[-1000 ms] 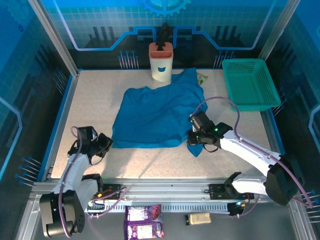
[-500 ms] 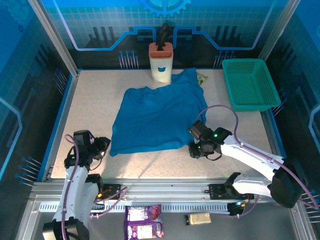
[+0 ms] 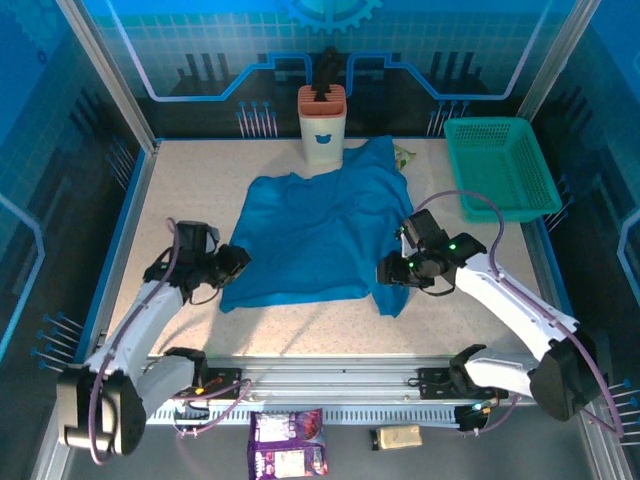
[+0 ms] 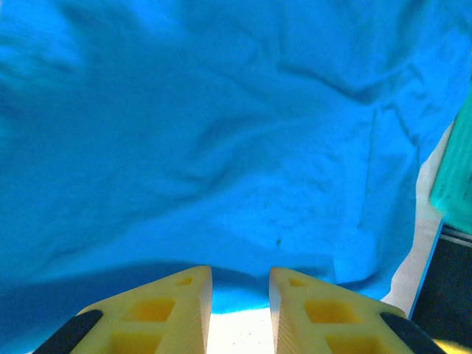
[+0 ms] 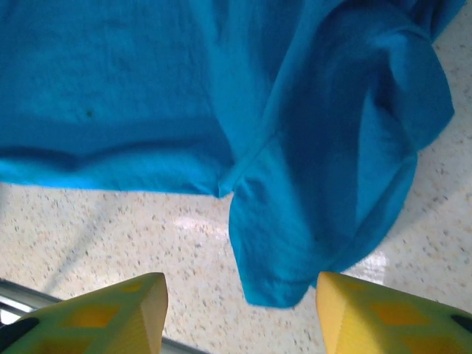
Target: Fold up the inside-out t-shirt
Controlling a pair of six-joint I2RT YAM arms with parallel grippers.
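The inside-out t-shirt [image 3: 320,232] is plain blue and lies spread over the middle of the table, one sleeve [image 3: 393,296] sticking out at its near right corner. My left gripper [image 3: 236,264] is at the shirt's near left edge. Its yellow fingers [image 4: 184,310] stand a narrow gap apart, bare table between them, and the shirt's hem [image 4: 236,284] lies just ahead. My right gripper [image 3: 392,272] hovers over the sleeve [image 5: 332,192]. It [image 5: 242,286] is open wide, and the sleeve's tip hangs loose between the fingers [image 5: 140,302].
A white and orange holder [image 3: 322,124] stands at the back, touching the shirt's far edge. A small snack packet [image 3: 404,155] lies beside the shirt's far right corner. The teal mesh basket [image 3: 498,165] stands at the back right. The near strip of the table [image 3: 300,325] is bare.
Both grippers have opened. My left gripper moved right and forward, up to the shirt's near left edge. My right gripper shifted slightly away over the sleeve.
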